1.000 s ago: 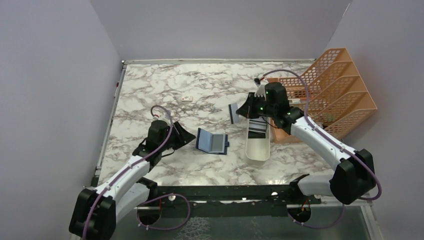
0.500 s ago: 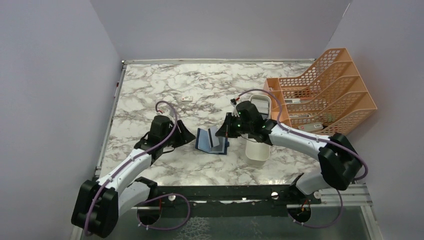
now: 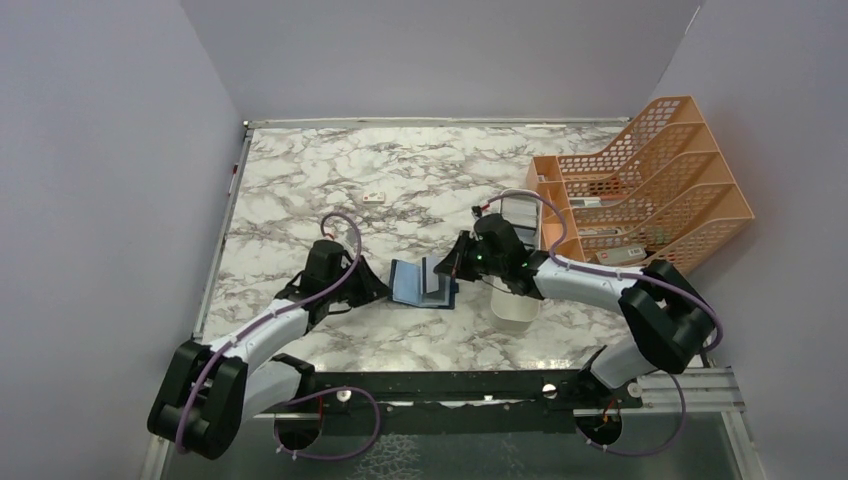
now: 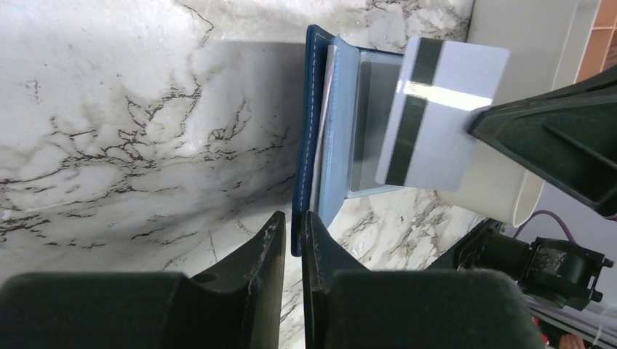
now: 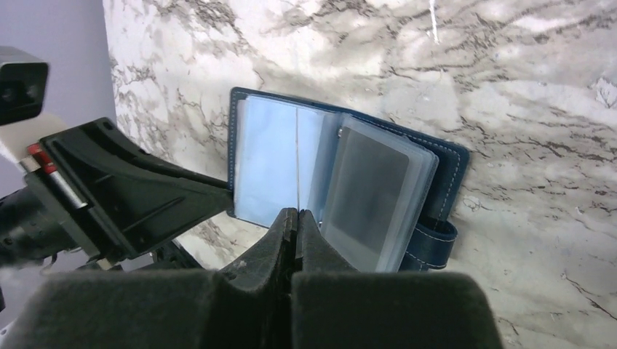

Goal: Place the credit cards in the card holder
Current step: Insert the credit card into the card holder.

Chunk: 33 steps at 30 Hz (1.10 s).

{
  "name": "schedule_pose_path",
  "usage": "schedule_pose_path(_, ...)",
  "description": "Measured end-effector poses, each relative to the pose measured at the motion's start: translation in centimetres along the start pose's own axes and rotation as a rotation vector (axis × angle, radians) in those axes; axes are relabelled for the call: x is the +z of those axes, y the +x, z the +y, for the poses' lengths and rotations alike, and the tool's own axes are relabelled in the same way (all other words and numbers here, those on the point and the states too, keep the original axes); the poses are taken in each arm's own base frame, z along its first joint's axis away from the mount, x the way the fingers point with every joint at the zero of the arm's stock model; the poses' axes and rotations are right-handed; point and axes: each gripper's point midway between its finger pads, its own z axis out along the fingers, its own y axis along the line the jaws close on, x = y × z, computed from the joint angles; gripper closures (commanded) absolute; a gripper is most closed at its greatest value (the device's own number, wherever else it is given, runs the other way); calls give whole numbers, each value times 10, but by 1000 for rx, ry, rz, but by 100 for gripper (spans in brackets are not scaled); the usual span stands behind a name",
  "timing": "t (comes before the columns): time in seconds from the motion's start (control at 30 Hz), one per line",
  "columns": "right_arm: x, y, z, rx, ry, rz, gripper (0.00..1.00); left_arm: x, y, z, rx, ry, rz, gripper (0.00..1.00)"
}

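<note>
Open card holder (image 5: 269,160) lies on counter (image 3: 300,180); left fingers (image 4: 271,243) narrow, pinching its cover edge; right fingers (image 5: 280,233) clamp a grey striped card (image 4: 436,109) over it.

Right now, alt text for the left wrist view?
A grey credit card, held by the right gripper, hangs over the open navy card holder on a marble table. The left gripper pinches the holder's near edge.

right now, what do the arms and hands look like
The left arm and right arm have white shells between chunky black joints, with a purple cable looping along each. The left hand and right hand are matte black, each with two wedge-shaped fingers. Small green lights glow on the right wrist.
</note>
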Motion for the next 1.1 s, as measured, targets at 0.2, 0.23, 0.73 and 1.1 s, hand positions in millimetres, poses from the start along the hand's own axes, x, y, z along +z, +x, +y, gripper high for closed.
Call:
schedule_pose_path(0.2, 13, 11, -12, 38, 7, 18, 99, -7, 1, 6, 1, -14, -47, 88)
schedule_pose_path(0.23, 14, 11, -12, 42, 5, 16, 99, -7, 2, 8, -2, -21, -48, 91)
schedule_pose_path(0.73, 20, 11, -14, 84, -12, -11, 99, -4, 13, 23, -33, -63, -21, 97)
schedule_pose_path(1.1, 26, 10, -17, 102, -24, -32, 99, -3, 18, 27, -46, -73, -10, 95)
